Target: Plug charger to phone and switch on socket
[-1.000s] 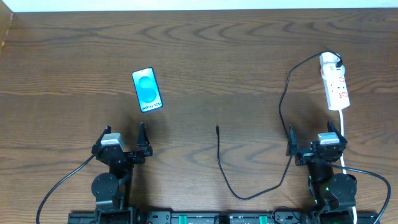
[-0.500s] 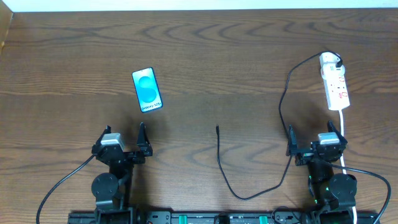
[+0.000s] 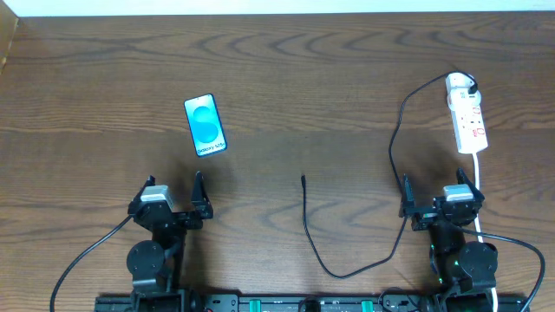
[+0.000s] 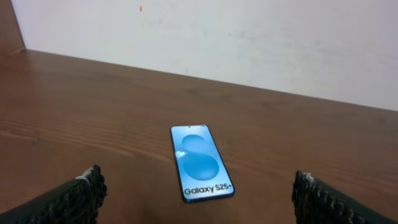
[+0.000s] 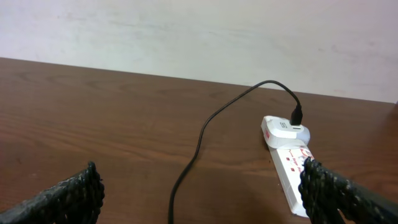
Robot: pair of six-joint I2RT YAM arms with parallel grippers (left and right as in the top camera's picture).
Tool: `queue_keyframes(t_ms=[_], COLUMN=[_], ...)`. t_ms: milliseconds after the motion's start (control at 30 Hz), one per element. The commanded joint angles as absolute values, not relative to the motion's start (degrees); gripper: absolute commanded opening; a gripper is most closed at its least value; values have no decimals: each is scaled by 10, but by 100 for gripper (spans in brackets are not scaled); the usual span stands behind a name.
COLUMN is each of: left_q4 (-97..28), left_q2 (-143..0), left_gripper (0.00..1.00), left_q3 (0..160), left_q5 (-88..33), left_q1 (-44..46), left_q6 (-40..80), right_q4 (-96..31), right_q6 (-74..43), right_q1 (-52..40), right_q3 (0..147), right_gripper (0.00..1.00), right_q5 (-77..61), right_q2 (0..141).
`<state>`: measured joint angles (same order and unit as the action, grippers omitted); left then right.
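The phone lies flat, screen up, at the table's left; the left wrist view shows it ahead of my open, empty left gripper. The black charger cable runs from its loose plug tip at mid-table, loops near the front edge, and rises to the white adapter plugged into the socket at the right. My right gripper is open and empty, just in front of the socket with the cable between its fingers' span.
The socket's white cord runs down past the right arm's base. A white wall borders the table's far edge.
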<state>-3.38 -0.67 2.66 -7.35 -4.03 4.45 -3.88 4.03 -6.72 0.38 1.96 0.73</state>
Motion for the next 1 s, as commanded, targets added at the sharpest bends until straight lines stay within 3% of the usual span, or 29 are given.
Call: queue_keyframes(t_ms=[0, 467, 967], left_q4=[-48, -121, -504], left_q2=[-19, -307, -850], left_gripper=[97, 97, 97], left_q3=[78, 366, 893], left_q5=[-79, -79, -51], left_q1=[-43, -43, -43], left_q6=[41, 30, 65], right_q4=[-41, -41, -41], right_q6=[43, 43, 43], right_q1=[-72, -72, -72], right_q3=[3, 3, 3], right_gripper=[99, 99, 99], right_q5=[24, 24, 24], right_q2=[4, 4, 4])
